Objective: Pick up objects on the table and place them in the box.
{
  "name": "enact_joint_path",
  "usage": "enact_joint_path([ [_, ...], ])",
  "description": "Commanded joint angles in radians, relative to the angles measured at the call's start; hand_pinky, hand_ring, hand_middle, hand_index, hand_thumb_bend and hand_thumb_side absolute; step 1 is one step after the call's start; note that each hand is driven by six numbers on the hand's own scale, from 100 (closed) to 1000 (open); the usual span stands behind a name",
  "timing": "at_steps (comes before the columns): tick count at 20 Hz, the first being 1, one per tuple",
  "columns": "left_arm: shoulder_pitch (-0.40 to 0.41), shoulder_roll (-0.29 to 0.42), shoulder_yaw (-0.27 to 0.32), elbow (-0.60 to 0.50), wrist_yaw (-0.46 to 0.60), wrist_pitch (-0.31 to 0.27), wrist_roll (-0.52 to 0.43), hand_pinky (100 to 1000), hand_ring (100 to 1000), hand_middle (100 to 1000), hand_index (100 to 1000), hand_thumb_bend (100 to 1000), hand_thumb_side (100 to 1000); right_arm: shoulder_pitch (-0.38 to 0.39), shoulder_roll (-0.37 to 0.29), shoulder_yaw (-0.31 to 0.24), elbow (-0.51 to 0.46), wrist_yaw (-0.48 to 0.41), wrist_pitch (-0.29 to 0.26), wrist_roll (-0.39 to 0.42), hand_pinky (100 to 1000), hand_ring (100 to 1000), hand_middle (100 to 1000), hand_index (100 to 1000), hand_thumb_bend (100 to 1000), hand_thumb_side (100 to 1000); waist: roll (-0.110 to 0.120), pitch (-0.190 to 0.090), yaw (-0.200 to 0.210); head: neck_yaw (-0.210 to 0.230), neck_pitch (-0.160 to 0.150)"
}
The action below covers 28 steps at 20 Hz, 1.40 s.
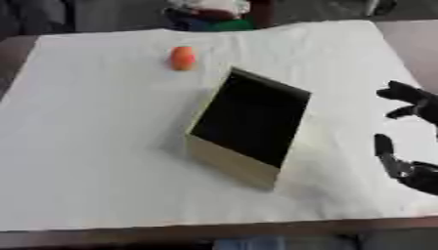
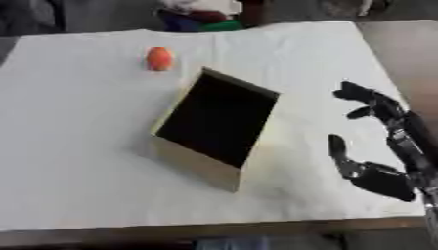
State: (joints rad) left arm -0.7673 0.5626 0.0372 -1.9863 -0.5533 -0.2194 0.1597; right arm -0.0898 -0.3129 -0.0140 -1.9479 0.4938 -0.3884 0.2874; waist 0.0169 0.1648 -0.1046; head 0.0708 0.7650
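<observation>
Your right hand [image 2: 381,146] hovers with fingers [image 2: 339,155] spread, holding nothing. The orange object [image 1: 182,58] lies well beyond them, past the open box [image 1: 250,128], so a long reach is required.

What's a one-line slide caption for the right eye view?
Right hand open beside an open box on the white-covered table; an orange object waits beyond the box.
</observation>
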Motion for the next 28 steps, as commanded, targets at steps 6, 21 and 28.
enact_joint_path([
  [6, 0.008, 0.017, 0.033, -0.014, -0.029, -0.007, 0.078, 606, 392, 368, 541, 100, 290, -0.007, -0.016, -0.006, -0.019, 0.005, 0.001, -0.004, 688, 888, 841, 1000, 100, 280, -0.001, -0.012, -0.001, -0.017, 0.005],
  [21, -0.056, 0.067, -0.057, 0.121, -0.047, 0.384, -0.221, 761, 713, 706, 831, 191, 680, -0.016, -0.015, 0.008, -0.017, -0.006, -0.006, 0.009, 686, 889, 840, 1000, 100, 284, 0.003, -0.011, -0.032, 0.006, 0.005],
  [28, -0.264, 0.079, -0.153, 0.596, -0.164, 0.348, -0.335, 789, 757, 761, 865, 285, 713, -0.021, -0.015, 0.024, -0.016, -0.019, -0.015, 0.026, 685, 889, 840, 1000, 100, 285, 0.01, -0.008, -0.077, 0.042, 0.005],
])
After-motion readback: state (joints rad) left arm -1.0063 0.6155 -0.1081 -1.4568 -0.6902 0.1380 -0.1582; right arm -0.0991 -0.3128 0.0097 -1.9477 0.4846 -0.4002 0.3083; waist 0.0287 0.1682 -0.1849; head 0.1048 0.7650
